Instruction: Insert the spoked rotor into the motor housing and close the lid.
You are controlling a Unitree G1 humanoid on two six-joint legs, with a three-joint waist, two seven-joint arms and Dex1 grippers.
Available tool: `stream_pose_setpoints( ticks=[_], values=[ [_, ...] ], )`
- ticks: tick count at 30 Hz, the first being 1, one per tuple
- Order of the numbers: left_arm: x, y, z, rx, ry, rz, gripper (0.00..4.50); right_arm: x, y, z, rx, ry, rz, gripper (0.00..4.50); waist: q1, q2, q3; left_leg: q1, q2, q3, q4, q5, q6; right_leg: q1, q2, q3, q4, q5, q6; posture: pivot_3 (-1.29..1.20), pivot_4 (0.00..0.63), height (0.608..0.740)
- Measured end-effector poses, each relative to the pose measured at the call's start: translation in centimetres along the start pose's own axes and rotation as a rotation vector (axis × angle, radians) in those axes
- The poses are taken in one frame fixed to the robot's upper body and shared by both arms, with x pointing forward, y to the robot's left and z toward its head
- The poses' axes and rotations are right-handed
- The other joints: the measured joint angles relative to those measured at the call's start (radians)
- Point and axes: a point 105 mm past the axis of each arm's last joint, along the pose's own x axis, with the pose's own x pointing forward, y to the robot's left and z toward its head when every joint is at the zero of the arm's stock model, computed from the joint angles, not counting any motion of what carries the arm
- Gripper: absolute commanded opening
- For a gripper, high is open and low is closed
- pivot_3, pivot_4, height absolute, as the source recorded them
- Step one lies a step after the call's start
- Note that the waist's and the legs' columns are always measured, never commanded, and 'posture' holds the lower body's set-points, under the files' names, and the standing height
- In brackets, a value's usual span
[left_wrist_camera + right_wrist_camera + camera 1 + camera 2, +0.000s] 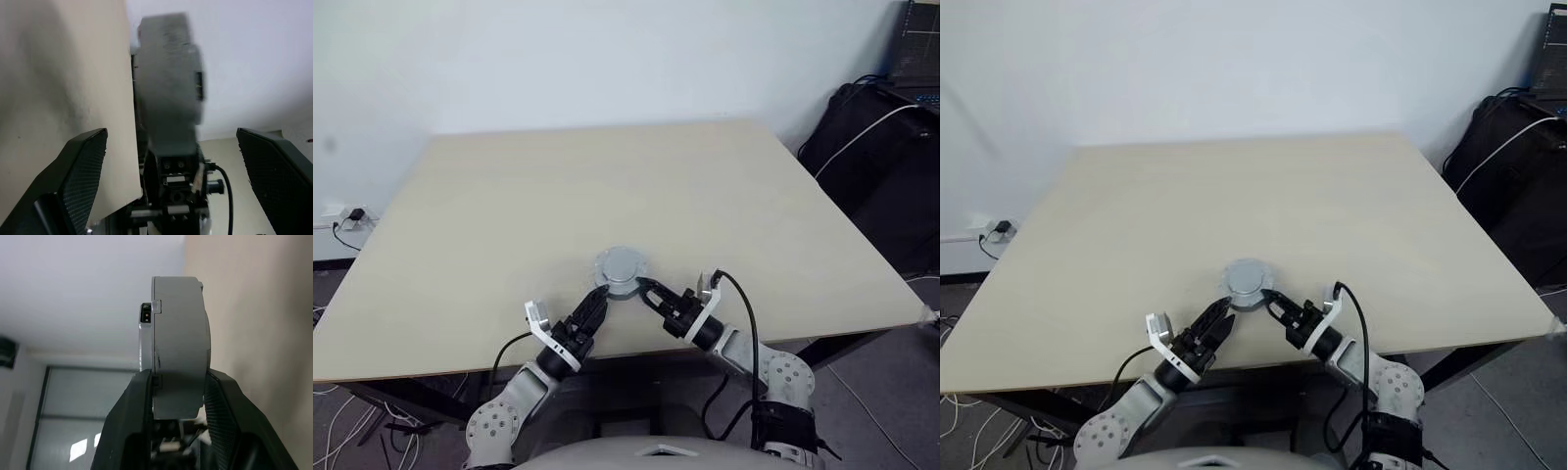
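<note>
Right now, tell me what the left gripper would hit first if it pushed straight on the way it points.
Probably the closed grey motor assembly held edgewise by the right gripper. The open left gripper points right at it, with the right gripper just behind; the gap is hard to judge.

Pale wood table (558,196) against plain white wall (607,59); black bag (876,157) on right; wall socket (342,213) on left.

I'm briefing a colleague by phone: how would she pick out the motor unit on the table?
Start at the pale wooden table and go to the middle of its near edge. Between the two black pincers sits a round, silver-grey motor unit, smooth on top with a raised centre. The right pincer is clamped on its rim, while the left pincer stands open beside it.
</note>
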Motion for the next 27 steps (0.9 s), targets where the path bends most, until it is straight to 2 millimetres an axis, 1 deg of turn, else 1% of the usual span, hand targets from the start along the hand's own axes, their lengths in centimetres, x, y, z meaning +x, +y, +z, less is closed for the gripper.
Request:
stream_pose_setpoints(
  ticks=[7,13,16,19,21,22,27],
  values=[
    [0.2,-0.1,0.0,-0.007,-0.011,-0.012,4.46,-0.8,-0.6,-1.6,0.003,0.091,-0.053,1.18,0.000,0.000,0.000,0.000,0.000,0.000,0.000,0.000,0.000,0.000,0.000,0.000,-0.001,0.000,0.000,0.00,0.000,0.740],
    [0.2,-0.3,0.0,-0.014,-0.015,-0.021,4.46,-0.8,-0.5,-1.8,0.003,0.105,-0.058,1.18,-0.004,-0.001,0.001,0.000,0.000,0.000,0.000,0.000,0.000,0.000,0.000,0.000,-0.001,0.000,0.000,0.00,0.000,0.740],
    [0.2,-0.3,0.0,-0.018,-0.016,-0.020,3.85,-0.8,-0.5,-1.8,0.002,0.109,-0.060,1.18,-0.004,-0.001,0.001,0.000,0.000,0.000,0.000,-0.001,0.001,0.000,0.000,0.000,-0.001,0.000,0.000,0.00,0.000,0.740],
    [0.2,-0.2,0.0,-0.024,-0.016,-0.017,2.80,-0.8,-0.4,-1.8,0.004,0.111,-0.052,1.18,-0.004,-0.001,0.001,0.000,0.000,0.000,0.000,-0.001,0.001,0.000,0.000,0.000,-0.001,0.000,0.000,0.00,0.000,0.740],
    [0.2,-0.3,0.0,-0.033,-0.018,-0.019,2.20,-0.8,-0.2,-1.8,0.000,0.109,-0.043,1.18,-0.004,-0.001,0.001,-0.001,0.000,0.000,0.000,-0.001,0.001,0.000,0.000,0.000,-0.001,0.000,0.000,0.00,0.000,0.740],
    [0.3,-0.4,0.0,-0.041,-0.020,-0.027,2.10,-0.8,0.0,-1.8,-0.007,0.109,-0.040,1.18,-0.004,-0.001,0.001,-0.001,0.000,0.000,0.000,-0.001,0.001,0.000,0.000,0.000,-0.001,0.000,0.001,0.00,0.000,0.740],
    [0.3,-0.5,-0.1,-0.051,-0.020,-0.032,2.10,-0.9,0.2,-1.7,-0.085,0.096,-0.051,1.18,-0.004,-0.001,0.001,-0.001,0.000,0.000,0.000,-0.001,0.001,0.000,0.000,0.000,-0.001,0.000,0.001,0.00,0.000,0.740]
  ],
)
